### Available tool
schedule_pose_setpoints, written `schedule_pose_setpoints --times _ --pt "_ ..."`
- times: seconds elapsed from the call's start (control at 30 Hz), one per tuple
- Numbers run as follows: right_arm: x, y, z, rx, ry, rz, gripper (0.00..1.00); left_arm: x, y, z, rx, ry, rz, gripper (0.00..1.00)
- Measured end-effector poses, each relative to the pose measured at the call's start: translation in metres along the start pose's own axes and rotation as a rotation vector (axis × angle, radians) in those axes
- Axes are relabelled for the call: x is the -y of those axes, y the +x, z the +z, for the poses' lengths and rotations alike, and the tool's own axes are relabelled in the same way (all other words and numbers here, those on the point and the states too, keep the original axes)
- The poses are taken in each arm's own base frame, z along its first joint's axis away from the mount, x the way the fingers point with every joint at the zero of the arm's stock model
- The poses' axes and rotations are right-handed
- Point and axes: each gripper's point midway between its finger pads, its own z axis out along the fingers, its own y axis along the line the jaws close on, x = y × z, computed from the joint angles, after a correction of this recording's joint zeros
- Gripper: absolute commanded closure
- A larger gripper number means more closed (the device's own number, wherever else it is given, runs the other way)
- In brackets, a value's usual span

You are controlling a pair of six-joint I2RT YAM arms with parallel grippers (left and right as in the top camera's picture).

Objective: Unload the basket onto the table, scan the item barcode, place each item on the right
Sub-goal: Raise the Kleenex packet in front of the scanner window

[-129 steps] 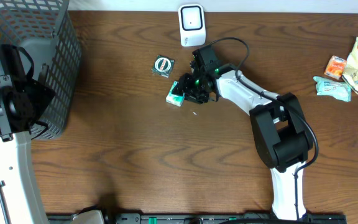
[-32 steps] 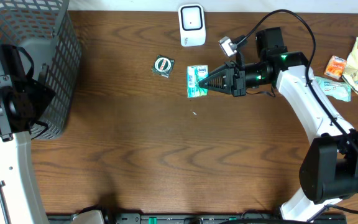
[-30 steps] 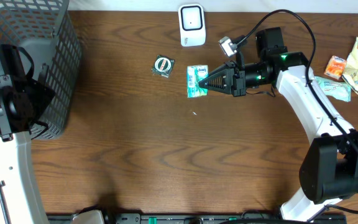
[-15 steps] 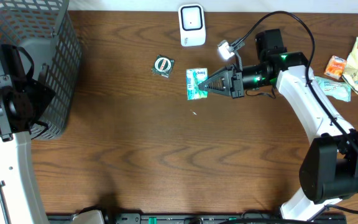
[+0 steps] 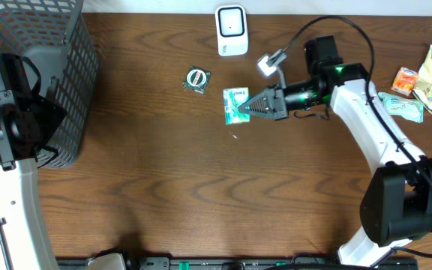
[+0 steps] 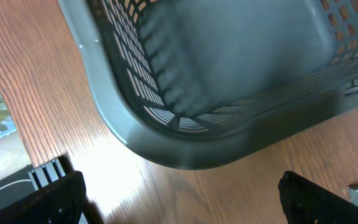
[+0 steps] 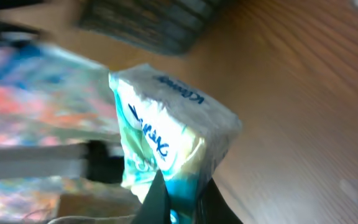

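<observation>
Our right fingers (image 5: 259,105) clamp the tissue pack (image 5: 235,103) by one edge, so it juts ahead of them, faces free for the scanner (image 5: 231,30) nearby; our left fingers (image 6: 48,202) stand apart, idle.

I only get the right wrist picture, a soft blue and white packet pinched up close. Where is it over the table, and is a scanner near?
Observer: Overhead, the right jaws hold the tissue packet a short way in front of the white scanner at the table's far edge.
Visitor: Anything lying close by?
Observer: A small green packet with a round face lies on the table to its left.
Visitor: And the other arm?
Observer: The left jaws stand wide open and empty beside the grey basket.
</observation>
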Motion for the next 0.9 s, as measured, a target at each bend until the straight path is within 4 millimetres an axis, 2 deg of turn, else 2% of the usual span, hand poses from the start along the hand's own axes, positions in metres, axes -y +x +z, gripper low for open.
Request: schedule_pose_setpoints --times 0.13,0.23,0.37,0.5,0.6,0.8,0.9 --pt "0.049 0.025 0.013 -0.131 0.396 0.112 0.99 0.0 0.0 0.0 0.0 0.0 0.0 0.02" --pt "0.07 0.034 0.013 -0.179 0.613 0.113 0.99 0.0 0.0 0.0 0.0 0.0 0.0 0.02" --pt "0.088 0.033 0.009 -0.179 0.773 0.101 0.99 0.0 0.0 0.0 0.0 0.0 0.0 0.03" --pt "0.113 0.027 0.007 -0.194 0.852 0.128 0.99 0.0 0.0 0.0 0.0 0.0 0.0 0.02" --pt "0.129 0.002 0.007 -0.195 0.885 0.124 0.99 0.0 0.0 0.0 0.0 0.0 0.0 0.02" --pt "0.143 -0.088 -0.005 -0.134 0.991 0.007 0.99 0.0 0.0 0.0 0.0 0.0 0.0 0.02" --pt "0.154 -0.12 -0.014 -0.096 1.076 -0.057 0.99 0.0 0.0 0.0 0.0 0.0 0.0 0.02"
